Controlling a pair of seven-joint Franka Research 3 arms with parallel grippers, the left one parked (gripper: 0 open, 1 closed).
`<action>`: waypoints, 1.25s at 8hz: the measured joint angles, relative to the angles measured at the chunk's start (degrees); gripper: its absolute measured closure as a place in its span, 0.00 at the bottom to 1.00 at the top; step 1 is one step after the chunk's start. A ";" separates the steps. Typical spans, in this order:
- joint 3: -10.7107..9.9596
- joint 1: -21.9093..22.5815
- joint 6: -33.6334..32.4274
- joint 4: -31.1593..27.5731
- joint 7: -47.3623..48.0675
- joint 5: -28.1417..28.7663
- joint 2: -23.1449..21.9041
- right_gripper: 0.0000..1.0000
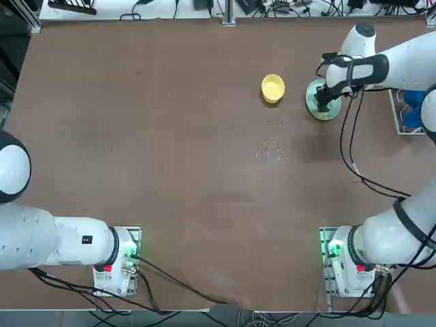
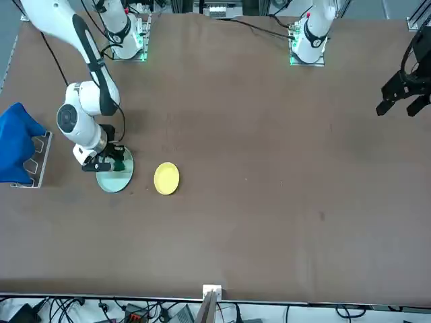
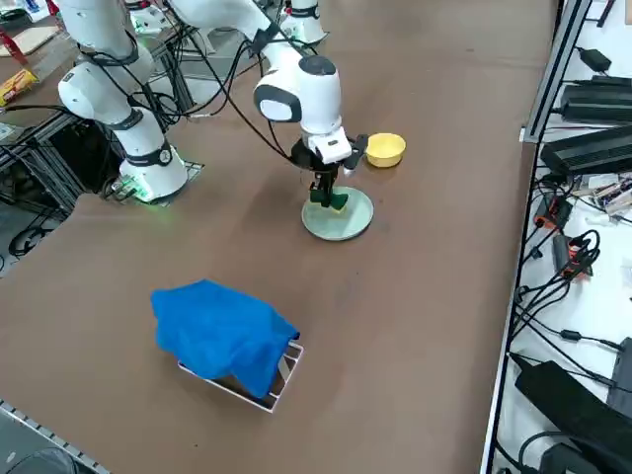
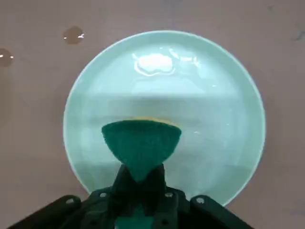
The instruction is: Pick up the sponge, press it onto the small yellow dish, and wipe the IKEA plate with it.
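- Progress on the task looked late: the right tool (image 4: 139, 191) was clamped tight on the small rectangular sponge with a dark green scouring top over yellow foam (image 4: 140, 145), so the pick-up was done.
- The tool hung point-down over the round pale mint-green IKEA plate with a low rim (image 4: 224, 119), and the sponge sat low over the plate's middle, at or very near its surface; actual contact could not be told.
- The wrist view showed the sponge pinched narrow at the fingers and flaring wide below them, green side toward the camera, a thin yellow edge just visible beyond it.
- A glossy wet patch lay on the plate beyond the sponge, and a couple of drops shone on the brown counter (image 1: 170, 170) near the rim; by my reading this fitted wiping under way, though the pictures alone did not prove it.
- The small round yellow dish with a raised rim (image 1: 272, 88) stood just beside the plate, apart from it and apart from the tool; whether the press onto it was done could not be told from its look, but I judged it likely finished.
- Left to do, as I judged: work the sponge across the rest of the plate.
- Count: one sponge, one yellow dish, one mint-green plate.
- Also one crumpled blue cloth over a small rack (image 3: 222, 331), well apart near the counter's edge.
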 joint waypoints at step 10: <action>-0.01 -5.93 0.67 4.30 -11.27 -0.01 3.88 0.91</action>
